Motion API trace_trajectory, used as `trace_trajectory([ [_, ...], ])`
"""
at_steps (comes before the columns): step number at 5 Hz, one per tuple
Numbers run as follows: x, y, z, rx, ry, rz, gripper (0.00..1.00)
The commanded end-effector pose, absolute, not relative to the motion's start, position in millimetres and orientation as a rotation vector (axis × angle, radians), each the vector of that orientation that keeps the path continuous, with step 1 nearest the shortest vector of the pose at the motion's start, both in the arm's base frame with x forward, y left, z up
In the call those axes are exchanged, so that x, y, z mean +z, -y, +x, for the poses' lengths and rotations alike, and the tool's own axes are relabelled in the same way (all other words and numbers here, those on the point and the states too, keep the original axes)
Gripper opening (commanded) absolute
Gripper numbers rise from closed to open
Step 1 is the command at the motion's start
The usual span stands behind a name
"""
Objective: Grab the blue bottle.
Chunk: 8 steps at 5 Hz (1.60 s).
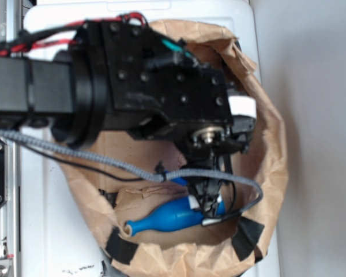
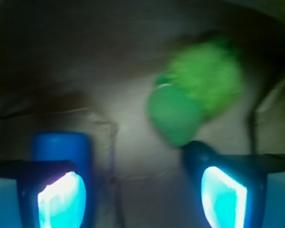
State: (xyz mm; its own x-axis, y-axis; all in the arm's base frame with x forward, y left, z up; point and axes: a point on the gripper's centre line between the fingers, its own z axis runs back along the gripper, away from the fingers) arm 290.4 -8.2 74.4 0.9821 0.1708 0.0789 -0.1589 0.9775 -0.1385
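Observation:
The blue bottle [image 1: 170, 218] lies on its side on the floor of the brown paper bag [image 1: 274, 161], neck pointing left. My gripper [image 1: 209, 202] hangs down inside the bag, its fingertips right at the bottle's wide end. In the wrist view the gripper [image 2: 142, 194] is open, with bare paper between its two glowing pads [image 2: 61, 197]. The bottle's blue end [image 2: 61, 147] shows just behind the left finger, outside the gap. Whether a finger touches the bottle I cannot tell.
A green fuzzy toy with a smooth green end [image 2: 194, 95] lies on the bag floor beyond the right finger. The bag's rolled rim [image 1: 179, 257] carries black tape patches [image 1: 120, 247]. The bag stands on a white surface [image 1: 40, 231].

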Motion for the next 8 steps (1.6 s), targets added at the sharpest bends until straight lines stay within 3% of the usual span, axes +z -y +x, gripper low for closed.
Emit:
trace_trajectory([
  [1,92.2,35.3,293.4,0.152,0.088,-0.193,1.00],
  [3,38.3,47.3,276.2,0.087,0.053,-0.167,1.00],
  [5,18.7,51.9,252.4,0.079,0.044,-0.114,1.00],
  [6,24.5,46.4,242.8,0.092,0.056,-0.107,0.65],
  [7,71.6,24.2,235.8,0.156,0.035,-0.127,0.00],
  [8,114.1,4.3,242.3,0.176,0.093,-0.087,0.00],
])
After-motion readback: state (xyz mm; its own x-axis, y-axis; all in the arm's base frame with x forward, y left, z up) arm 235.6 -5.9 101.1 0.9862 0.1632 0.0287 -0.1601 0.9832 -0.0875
